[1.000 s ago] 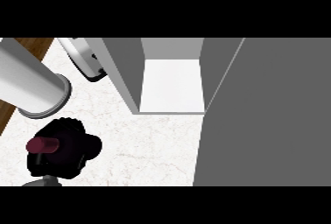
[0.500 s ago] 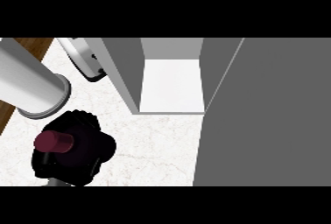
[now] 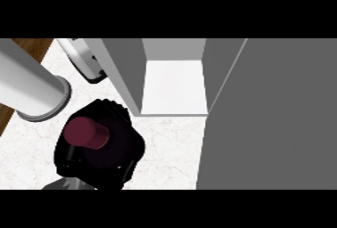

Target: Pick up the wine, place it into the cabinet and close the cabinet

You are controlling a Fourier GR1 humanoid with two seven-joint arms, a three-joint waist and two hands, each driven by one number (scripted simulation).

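The wine bottle (image 3: 87, 133) shows from above as a dark red cap over a dark body. My left hand (image 3: 121, 156) is shut on it, black fingers curled round its body and hiding most of it. They stand over the marble counter (image 3: 168, 147) at the lower left, just left of and in front of the cabinet's opening. The cabinet (image 3: 174, 89) is open, with a bare white shelf floor between grey walls. Its grey door (image 3: 276, 120) stands swung out and fills the right of the view. My right hand does not show.
A thick grey-white cylinder (image 3: 26, 87) slants in from the upper left, close beside the held bottle. A white and black appliance (image 3: 84, 64) stands at the back, left of the cabinet wall. Wood (image 3: 26, 44) shows past the counter's left edge.
My left hand has carried the wine up and to the right, closer to the cabinet's opening. The cylinder, the cabinet and its door have not moved.
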